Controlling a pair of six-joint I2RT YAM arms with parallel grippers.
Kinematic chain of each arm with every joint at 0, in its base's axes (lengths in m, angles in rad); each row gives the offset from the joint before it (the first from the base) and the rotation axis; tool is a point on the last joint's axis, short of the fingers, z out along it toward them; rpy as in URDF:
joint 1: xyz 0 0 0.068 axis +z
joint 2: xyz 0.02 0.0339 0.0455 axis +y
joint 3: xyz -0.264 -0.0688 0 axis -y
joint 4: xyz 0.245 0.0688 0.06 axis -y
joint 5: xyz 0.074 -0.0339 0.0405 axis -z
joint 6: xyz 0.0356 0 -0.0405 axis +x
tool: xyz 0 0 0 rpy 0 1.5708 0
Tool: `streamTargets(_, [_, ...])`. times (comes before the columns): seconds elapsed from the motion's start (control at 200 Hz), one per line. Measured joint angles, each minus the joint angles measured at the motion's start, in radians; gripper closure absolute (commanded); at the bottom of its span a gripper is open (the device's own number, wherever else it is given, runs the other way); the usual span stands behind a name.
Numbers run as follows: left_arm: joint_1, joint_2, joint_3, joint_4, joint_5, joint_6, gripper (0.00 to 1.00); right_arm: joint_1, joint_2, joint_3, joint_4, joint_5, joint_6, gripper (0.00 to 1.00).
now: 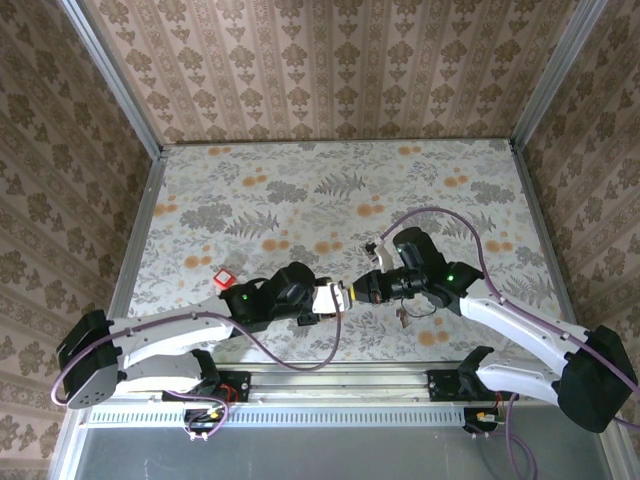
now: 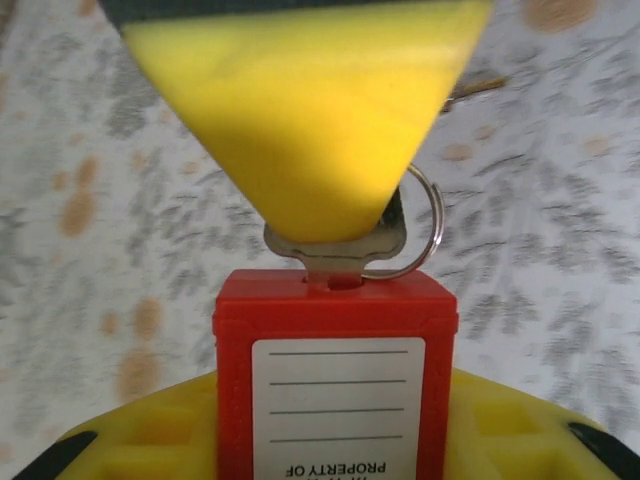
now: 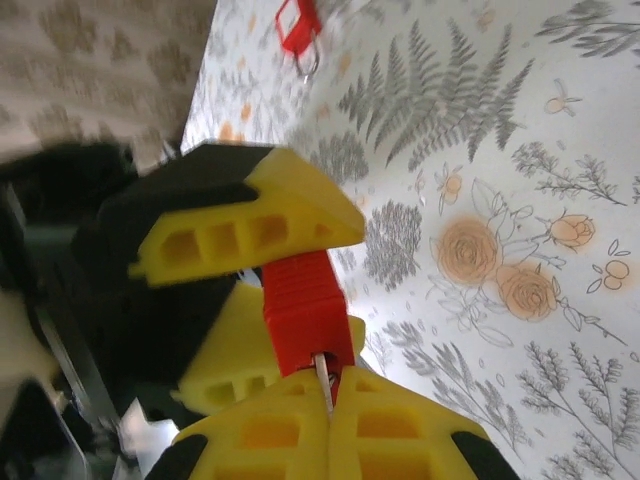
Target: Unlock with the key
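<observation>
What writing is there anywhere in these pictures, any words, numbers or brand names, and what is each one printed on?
"PROPERTY OF": upside down on the white label of the red padlock, left wrist view; the ruled lines above it are blank.
The second red padlock on the table: white patch too small to read.
The key in the lock: no readable marking.

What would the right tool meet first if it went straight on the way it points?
The red padlock clamped in the left tool, almost at once: the key pinched in the right tool is already in its keyhole.
</observation>
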Motion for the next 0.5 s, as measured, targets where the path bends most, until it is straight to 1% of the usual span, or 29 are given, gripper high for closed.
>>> streamTargets(0.075, [-0.013, 0.067, -0.006, 0.087, -0.116, 0.080, 1.00, -0.037, 0.017, -0.037, 0.081, 0.002, 0.145, 1.00])
streamTargets(0.185, [-0.015, 0.160, -0.026, 0.236, -0.223, 0.181, 1.00, -0.079, 0.048, -0.076, 0.163, 0.014, 0.349, 1.00])
streamTargets(0.26, [-0.015, 0.200, -0.031, 0.315, -0.267, 0.233, 1.00, -0.105, 0.050, -0.098, 0.212, 0.014, 0.477, 1.00])
streamTargets(0.345, [-0.015, 0.211, -0.034, 0.374, -0.310, 0.281, 1.00, -0.131, 0.048, -0.116, 0.273, -0.001, 0.606, 1.00])
streamTargets(0.5, [-0.015, 0.215, -0.038, 0.455, -0.337, 0.330, 1.00, -0.154, 0.010, -0.126, 0.303, -0.013, 0.740, 1.00])
